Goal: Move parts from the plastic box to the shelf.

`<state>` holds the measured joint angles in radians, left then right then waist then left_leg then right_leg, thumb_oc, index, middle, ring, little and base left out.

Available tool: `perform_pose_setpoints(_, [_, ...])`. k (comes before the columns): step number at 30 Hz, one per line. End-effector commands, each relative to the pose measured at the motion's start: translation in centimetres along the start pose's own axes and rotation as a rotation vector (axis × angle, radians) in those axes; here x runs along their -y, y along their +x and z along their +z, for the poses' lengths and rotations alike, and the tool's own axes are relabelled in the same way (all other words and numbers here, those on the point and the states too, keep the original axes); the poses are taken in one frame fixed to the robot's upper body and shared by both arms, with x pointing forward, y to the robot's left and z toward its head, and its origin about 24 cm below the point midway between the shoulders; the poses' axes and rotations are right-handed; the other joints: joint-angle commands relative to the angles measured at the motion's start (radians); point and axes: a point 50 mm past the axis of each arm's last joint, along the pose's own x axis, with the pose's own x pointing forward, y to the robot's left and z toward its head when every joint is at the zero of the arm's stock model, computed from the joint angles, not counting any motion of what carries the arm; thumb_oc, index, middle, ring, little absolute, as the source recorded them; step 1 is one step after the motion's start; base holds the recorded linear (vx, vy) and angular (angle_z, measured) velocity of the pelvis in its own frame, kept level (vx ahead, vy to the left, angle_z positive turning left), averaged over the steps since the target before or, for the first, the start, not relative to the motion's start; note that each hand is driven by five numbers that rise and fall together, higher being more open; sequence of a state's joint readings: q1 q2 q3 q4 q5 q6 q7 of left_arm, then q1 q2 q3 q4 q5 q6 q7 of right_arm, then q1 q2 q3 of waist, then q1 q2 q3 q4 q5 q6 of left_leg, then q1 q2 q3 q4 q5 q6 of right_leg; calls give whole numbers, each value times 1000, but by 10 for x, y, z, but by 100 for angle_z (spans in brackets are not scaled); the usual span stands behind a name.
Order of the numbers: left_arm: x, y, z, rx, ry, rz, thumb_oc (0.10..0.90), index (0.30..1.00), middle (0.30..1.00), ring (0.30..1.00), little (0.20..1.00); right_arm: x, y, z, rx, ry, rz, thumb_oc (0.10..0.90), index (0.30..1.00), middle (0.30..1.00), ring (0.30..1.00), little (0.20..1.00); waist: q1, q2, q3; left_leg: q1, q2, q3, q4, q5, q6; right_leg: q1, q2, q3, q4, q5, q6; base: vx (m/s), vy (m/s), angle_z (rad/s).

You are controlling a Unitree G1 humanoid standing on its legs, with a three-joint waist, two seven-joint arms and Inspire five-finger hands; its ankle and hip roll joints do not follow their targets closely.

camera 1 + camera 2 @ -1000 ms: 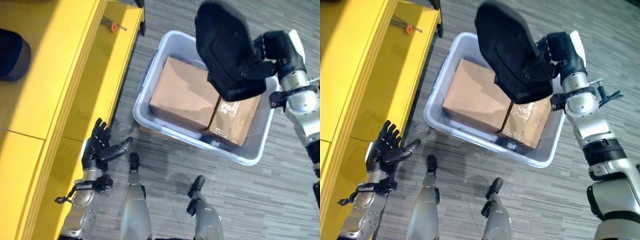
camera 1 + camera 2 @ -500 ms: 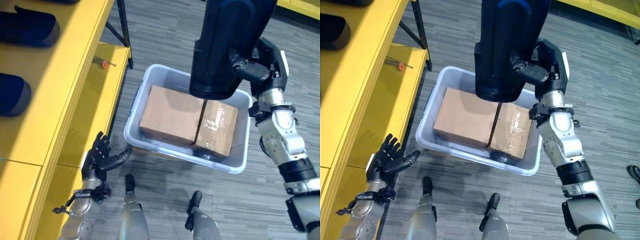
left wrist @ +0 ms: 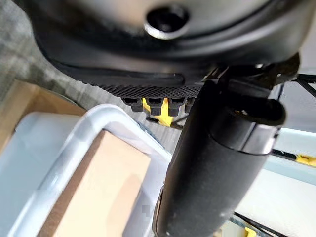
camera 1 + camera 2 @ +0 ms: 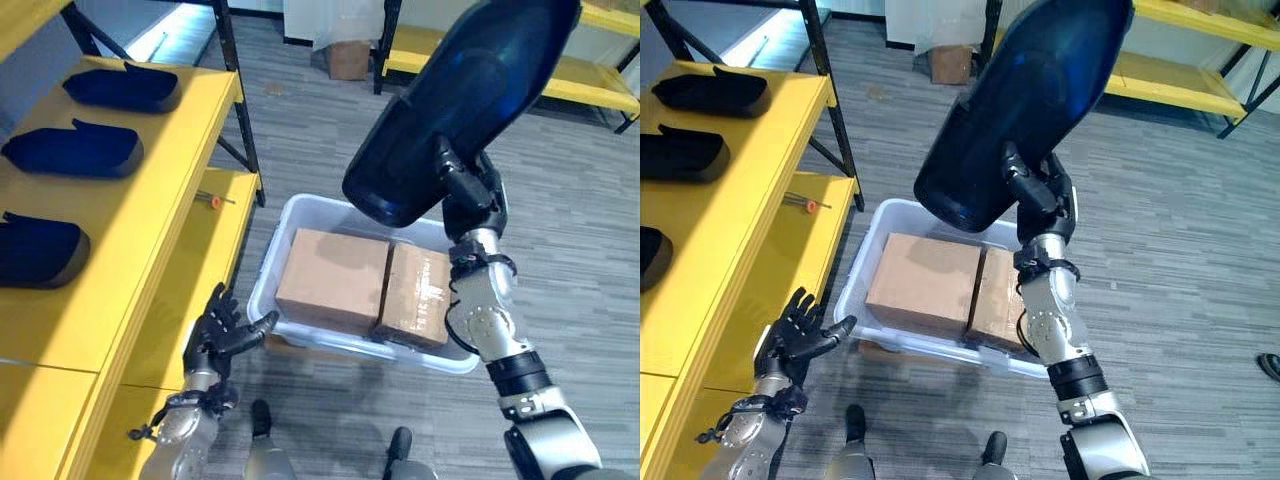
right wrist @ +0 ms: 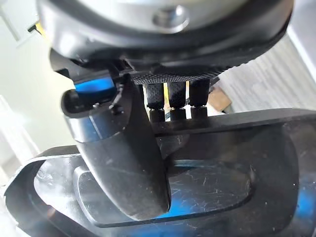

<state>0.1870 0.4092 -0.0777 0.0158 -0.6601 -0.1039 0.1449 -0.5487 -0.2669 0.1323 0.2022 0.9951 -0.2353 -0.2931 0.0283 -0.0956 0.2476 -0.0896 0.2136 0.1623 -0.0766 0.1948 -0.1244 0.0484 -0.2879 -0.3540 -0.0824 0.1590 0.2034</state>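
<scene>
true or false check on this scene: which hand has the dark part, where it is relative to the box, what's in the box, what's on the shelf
1. The right hand is shut on the large dark part. True.
2. The dark part lies inside the plastic box. False: it is held up in the air above the box.
3. The left hand holds a cardboard box. False: it is open and holds nothing, low beside the yellow shelf.
4. Two brown cardboard boxes sit side by side in the plastic box. True.
5. Dark parts lie on the shelf's middle level. True.
6. The lower shelf level bears a cardboard box. False: a small tool with an orange tip lies there.
</scene>
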Motion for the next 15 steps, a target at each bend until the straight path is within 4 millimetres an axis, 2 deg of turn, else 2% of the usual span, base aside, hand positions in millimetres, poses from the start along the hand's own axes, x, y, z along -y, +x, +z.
perform_pose_setpoints(1, [19,6,47,238,17,-123,900,1000,1000,1000,1000,-32,9,57,303,165,131,400,300,300,300,300,7,-18,-123,82,69,73,-4,-70,-26,3,-56,-31,87,-17,37,0,0,0])
perform_pose_setpoints(10, [48,16,67,341,-50,-197,900,1000,1000,1000,1000,-30,-5,38,293,357,84,400,300,300,300,300,-6,3,-150,106,68,81,-2,-79,-24,19,-58,-23,95,-30,31,-1,3,-1])
perform_pose_setpoints(14, [53,17,76,383,-71,-206,900,1000,1000,1000,1000,-29,-14,34,288,379,92,400,300,300,300,300,-12,10,-155,113,68,83,-1,-81,-23,23,-59,-23,97,-34,30,0,4,-1])
perform_pose_setpoints(15, [56,18,86,433,-84,-207,900,1000,1000,1000,1000,-26,-23,27,272,419,97,400,300,300,300,300,-19,15,-156,120,67,87,-2,-82,-23,28,-58,-23,97,-38,28,0,0,0])
